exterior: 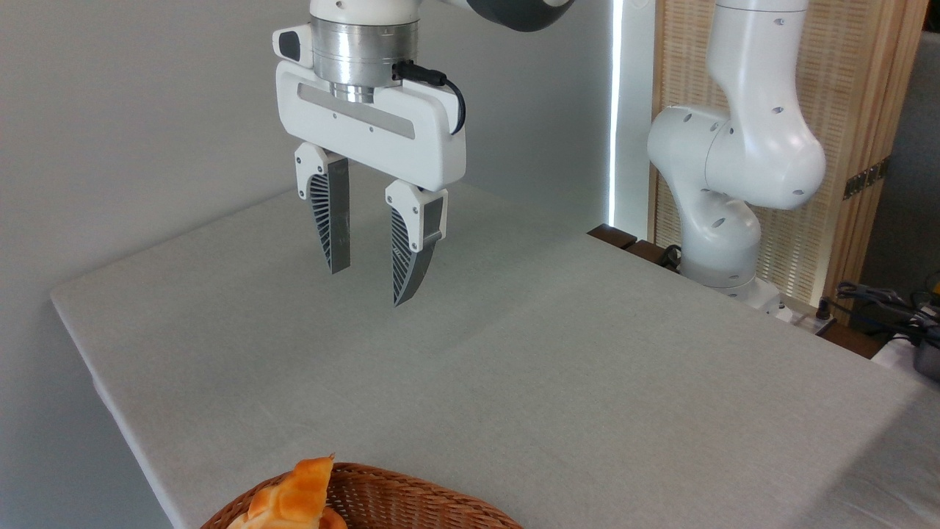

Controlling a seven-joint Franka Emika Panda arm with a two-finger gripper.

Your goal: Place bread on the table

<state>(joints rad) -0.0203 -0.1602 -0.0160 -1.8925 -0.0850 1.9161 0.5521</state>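
The bread, a glossy golden-orange braided loaf with a pointed end, lies in the brown wicker basket at the bottom edge of the picture; its lower part is cut off by the frame. The pale grey table fills the middle of the view. My gripper hangs open well above the table's far left part, fingers pointing down, nothing between them. It is far behind and above the bread.
The arm's white base stands at the table's right rear edge. Cables and dark gear lie at the far right. A grey wall runs behind the table, with a slatted wooden panel at the right.
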